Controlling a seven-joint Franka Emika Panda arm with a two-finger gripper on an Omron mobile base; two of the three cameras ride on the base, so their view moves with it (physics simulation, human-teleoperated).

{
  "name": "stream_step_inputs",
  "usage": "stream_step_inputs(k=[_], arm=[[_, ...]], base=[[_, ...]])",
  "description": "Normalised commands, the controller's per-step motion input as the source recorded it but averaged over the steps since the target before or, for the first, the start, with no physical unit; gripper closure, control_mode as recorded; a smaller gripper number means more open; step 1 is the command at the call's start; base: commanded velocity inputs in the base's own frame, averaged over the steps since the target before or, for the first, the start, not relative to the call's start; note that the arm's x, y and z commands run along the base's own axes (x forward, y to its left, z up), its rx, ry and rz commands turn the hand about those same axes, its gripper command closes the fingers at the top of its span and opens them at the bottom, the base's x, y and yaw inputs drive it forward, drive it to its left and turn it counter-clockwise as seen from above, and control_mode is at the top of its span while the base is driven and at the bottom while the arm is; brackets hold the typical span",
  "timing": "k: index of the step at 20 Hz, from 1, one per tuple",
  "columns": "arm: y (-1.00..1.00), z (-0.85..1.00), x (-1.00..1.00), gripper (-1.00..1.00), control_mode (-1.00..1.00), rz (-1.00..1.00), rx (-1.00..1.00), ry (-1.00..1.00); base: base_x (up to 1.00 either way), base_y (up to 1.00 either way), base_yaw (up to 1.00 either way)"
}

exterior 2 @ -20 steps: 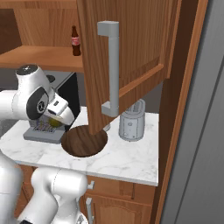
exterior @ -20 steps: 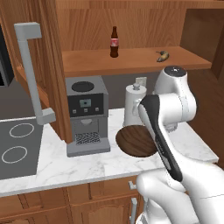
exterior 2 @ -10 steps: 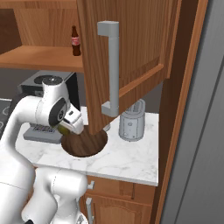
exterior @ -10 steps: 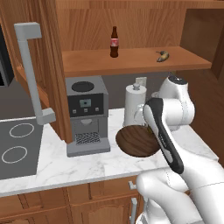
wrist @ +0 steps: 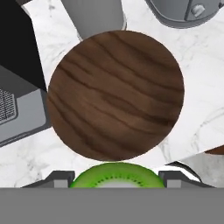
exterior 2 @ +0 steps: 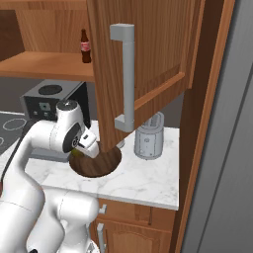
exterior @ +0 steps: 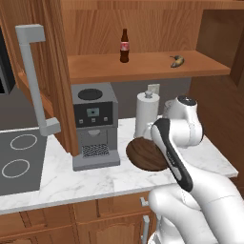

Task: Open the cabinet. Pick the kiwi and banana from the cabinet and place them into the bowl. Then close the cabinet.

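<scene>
One fruit in hand, one to go — I've got the kiwi [wrist: 117,175] clamped between the fingers of the end effector [exterior 2: 81,148], and I'm hanging just short of the bowl [wrist: 115,94]. Looking down through the hand camera, the dark wood-grain disc sits almost dead centre with the green rim of the kiwi peeking up at the bottom edge, so the line-up isn't good for a drop yet.

From the right base camera the end effector is still a little high, just off the bowl's rim, with a sliver of yellow-green showing under the white hand. Going lower makes sense to me: released from close in, a small round fruit should settle instead of bouncing out of such a shallow dish.

The bowl is on the marble counter [exterior: 95,178], to the right of the coffee machine [exterior: 94,126] and in front of the paper towel roll [exterior: 145,114]. Up in the cabinet [exterior: 143,66] both doors stand wide open, which gives me a clear reach to the shelf. The banana [exterior: 177,60] lies up there toward the right end — small, curved, yellow with dark blotches — well apart from the brown bottle [exterior: 124,46].

Next, I reckon: move further over the bowl and lower, release, then go back up for the banana.
</scene>
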Motion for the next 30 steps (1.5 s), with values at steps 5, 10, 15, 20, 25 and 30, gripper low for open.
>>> stream_step_inputs(k=[5,10,15,20,25,30], arm=[[0.00,-0.22,0.65,1.00,-1.00,0.00,-0.02,0.00],[0.00,-0.28,0.79,1.00,-1.00,0.00,0.00,0.00],[-0.02,-0.54,0.61,1.00,-1.00,0.00,0.00,0.00],[-0.05,-0.39,0.31,1.00,-1.00,0.00,-0.02,0.00],[0.00,-0.10,0.13,-1.00,-1.00,0.00,0.00,-0.01],[0.00,0.00,0.02,-1.00,-1.00,0.00,0.00,0.00]], base=[[0.00,0.00,0.00],[0.00,0.00,0.00],[0.00,0.00,0.00],[0.00,0.00,0.00],[0.00,0.00,0.00],[0.00,0.00,0.00]])
